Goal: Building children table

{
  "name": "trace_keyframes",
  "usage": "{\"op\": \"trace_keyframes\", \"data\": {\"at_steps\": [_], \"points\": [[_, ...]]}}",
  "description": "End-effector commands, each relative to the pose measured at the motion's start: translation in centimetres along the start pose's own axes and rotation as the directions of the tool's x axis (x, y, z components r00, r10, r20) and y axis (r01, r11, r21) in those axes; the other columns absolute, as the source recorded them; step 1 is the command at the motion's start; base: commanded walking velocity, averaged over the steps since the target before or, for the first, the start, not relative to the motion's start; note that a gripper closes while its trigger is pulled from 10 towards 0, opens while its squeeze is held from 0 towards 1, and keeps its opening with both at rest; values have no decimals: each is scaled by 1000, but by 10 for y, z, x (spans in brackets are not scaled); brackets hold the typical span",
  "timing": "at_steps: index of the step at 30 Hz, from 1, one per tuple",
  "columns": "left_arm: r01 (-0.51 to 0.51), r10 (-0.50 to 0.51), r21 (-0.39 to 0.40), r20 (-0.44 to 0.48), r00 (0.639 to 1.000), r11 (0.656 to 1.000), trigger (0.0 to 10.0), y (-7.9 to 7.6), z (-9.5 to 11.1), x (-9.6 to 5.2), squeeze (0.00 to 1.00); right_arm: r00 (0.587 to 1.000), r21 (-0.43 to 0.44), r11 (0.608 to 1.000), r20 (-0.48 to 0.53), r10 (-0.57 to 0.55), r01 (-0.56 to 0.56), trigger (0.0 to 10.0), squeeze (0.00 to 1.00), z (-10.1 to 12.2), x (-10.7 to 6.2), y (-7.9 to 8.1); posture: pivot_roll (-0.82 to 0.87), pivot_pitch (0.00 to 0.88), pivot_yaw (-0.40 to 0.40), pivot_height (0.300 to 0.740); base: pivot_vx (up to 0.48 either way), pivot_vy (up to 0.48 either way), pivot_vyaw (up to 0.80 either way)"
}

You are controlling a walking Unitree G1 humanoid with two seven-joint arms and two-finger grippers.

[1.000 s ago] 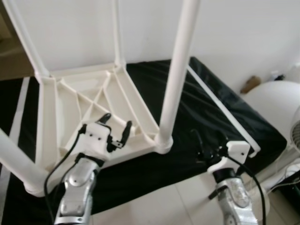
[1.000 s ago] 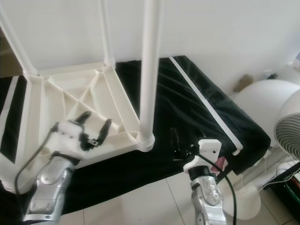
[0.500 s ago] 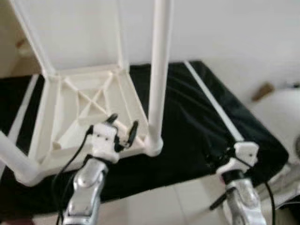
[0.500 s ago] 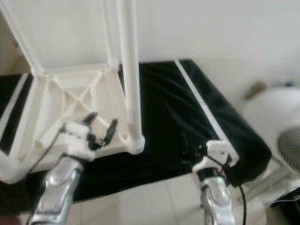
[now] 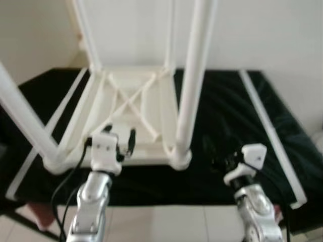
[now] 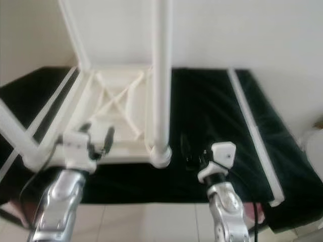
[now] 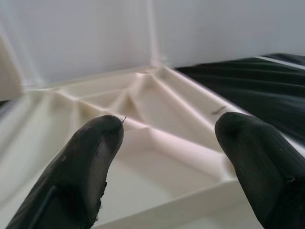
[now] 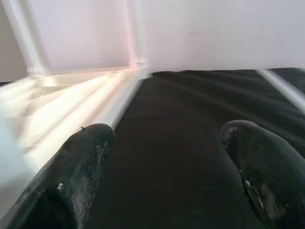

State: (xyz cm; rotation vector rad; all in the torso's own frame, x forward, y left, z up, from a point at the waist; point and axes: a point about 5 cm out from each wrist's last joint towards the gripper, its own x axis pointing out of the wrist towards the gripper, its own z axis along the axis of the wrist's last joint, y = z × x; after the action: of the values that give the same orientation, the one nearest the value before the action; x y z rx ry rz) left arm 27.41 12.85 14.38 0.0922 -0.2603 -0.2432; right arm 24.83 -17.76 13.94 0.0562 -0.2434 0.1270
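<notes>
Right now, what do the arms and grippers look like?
Both arms are silver metal with white wrist housings. The left gripper and right gripper each have two long black rounded fingers. A black cable loops along the left arm.

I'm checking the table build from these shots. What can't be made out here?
- Table legs: tops cut off by the upper edge in both eye views.
- Leg sockets: blurred, so how firmly the legs sit is unclear.
- Right pincer: dark fingers against the black cloth, hard to trace in the eye views.
</notes>
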Motion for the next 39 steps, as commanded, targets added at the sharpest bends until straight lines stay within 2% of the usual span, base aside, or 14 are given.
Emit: {"op": "trace_keyframes", "data": {"at_steps": [1,10,14,17,26,31,39], "points": [[-5,5,9,-19,1000,1000,10000,3,-5,-1,0,1000,5,1000,-9,2,-2,10000,0,-1,1,2,-29,59,-29,740,0,0,0],[-19,20,34,-29,999,999,10000,6,-8,0,0,999,7,999,-9,-33,33,10000,0,-2,1,1,-33,66,-36,740,0,0,0],[-8,10,18,-67,998,1000,10000,10,-13,-4,0,992,-2,992,-18,-125,125,10000,0,-7,-3,-1,-26,77,-12,740,0,0,0],[11,-7,44,-73,997,999,10000,11,-14,-7,0,989,-5,989,-27,-146,146,10000,0,-10,-4,-1,-27,77,-5,740,0,0,0],[-5,6,11,-94,996,1000,10000,28,-16,-17,0,979,-30,980,-43,-199,198,10000,0,-12,-15,-4,-42,92,6,740,0,0,0],[-16,13,-30,-96,995,999,10000,28,-16,-17,0,973,-39,974,-46,-224,223,10000,0,-14,-18,-4,-41,94,7,740,0,0,0],[0,-3,-33,-100,995,999,10000,26,-15,-19,0,971,-40,972,-50,-233,231,10000,0,-16,-19,-2,-37,99,11,740,0,34,0]]}}
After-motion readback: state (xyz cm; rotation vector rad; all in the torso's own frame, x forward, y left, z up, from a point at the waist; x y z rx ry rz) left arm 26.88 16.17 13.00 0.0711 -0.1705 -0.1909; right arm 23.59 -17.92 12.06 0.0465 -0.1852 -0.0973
